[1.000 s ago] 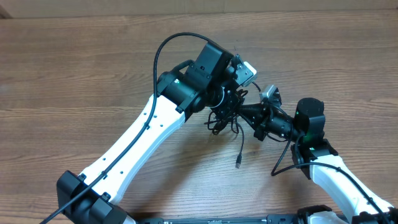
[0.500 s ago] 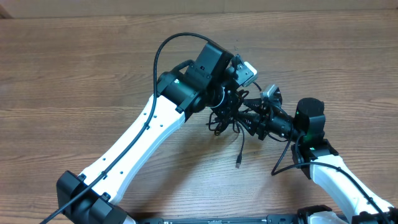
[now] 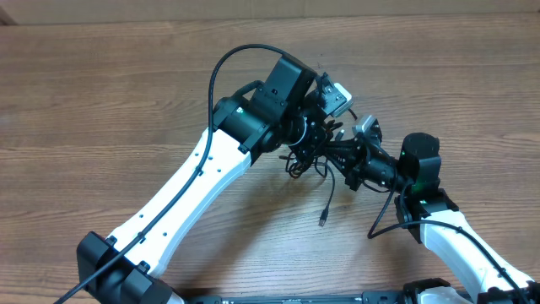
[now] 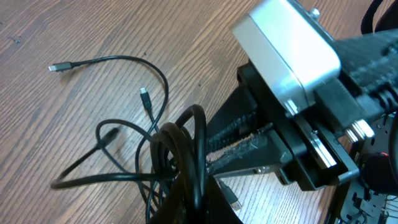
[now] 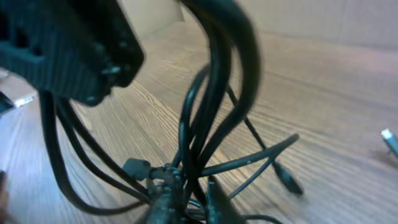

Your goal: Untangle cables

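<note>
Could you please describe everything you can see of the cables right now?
The cables are thin, black, rubbery-looking cords bunched in a knot between both arms, raised partly off the wooden table. The left gripper and the right gripper are both shut on the knot. Loose strands trail onto the table; one ends in a silvery plug, another in a small plug.

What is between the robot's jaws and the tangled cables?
Nothing that I can see. The left gripper and the right gripper are both right at the cables, each shut on strands of the bunch.
</note>
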### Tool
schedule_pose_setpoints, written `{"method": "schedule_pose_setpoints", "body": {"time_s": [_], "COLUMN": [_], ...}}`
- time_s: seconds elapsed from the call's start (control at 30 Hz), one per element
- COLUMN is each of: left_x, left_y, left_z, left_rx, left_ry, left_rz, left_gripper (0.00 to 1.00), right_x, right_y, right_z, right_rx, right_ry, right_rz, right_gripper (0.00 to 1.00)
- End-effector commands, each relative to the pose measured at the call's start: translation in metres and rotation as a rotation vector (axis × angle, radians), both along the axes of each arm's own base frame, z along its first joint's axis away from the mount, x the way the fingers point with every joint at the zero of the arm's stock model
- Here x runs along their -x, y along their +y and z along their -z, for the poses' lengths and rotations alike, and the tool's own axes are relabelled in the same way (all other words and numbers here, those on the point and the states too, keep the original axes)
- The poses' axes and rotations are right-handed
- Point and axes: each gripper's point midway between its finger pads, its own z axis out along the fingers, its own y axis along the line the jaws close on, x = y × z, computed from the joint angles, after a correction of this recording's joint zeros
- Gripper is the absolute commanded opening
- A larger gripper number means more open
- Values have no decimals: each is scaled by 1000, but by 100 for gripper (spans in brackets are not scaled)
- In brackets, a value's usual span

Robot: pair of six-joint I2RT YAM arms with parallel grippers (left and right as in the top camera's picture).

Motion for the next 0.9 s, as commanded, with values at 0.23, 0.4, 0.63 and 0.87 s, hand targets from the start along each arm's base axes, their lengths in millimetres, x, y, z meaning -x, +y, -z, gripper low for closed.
{"method": "schedule_pose_setpoints", "body": {"time_s": [0.23,0.4,0.63,0.87], "left_x": [8,6,2,4], "left_y": [-11,-10,-6,-8], "left_z": [-13,-12,-10,-11], "left_rx": [44,40,12,26], "left_ry": [-15,-18,-34,-22], "left_rz": [57,52,28,38], "left_gripper": [5,5,5,4], "right_x": [-3,-2,4,7], "right_y": [-1,0,3,3], "right_z": [-1,-1,1,7], "right_rx": [6,5,-6,0], "right_ry": [-7,-3,21,55], "right_rz": [10,6,-28,-26], "right_gripper": [4,4,25,66]}}
